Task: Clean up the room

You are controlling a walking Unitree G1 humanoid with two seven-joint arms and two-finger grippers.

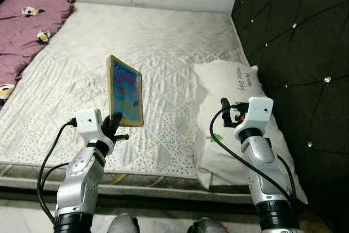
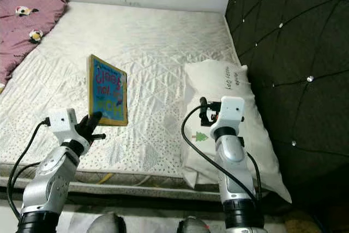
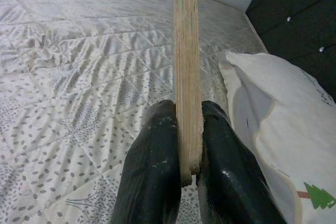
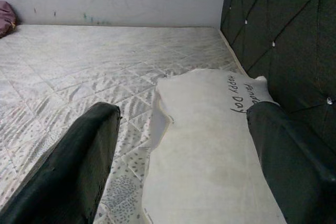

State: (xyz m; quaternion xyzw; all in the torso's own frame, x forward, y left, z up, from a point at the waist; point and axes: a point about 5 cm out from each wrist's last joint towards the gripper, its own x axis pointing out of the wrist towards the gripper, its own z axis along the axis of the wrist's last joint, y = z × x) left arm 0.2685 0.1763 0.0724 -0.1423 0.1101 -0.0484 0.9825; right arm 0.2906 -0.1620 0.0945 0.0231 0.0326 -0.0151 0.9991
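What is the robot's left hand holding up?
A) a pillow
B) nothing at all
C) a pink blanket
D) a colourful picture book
D: the left gripper has its two black fingers pinched on the bottom edge of the colourful picture book, which stands upright above the mattress.

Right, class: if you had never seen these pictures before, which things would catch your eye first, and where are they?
First the colourful book, held upright above the white mattress by the left gripper, its jaws clamped on the lower edge. Then the white pillow lying along the dark tufted headboard, with the right gripper open above it. A maroon blanket lies at the far left.
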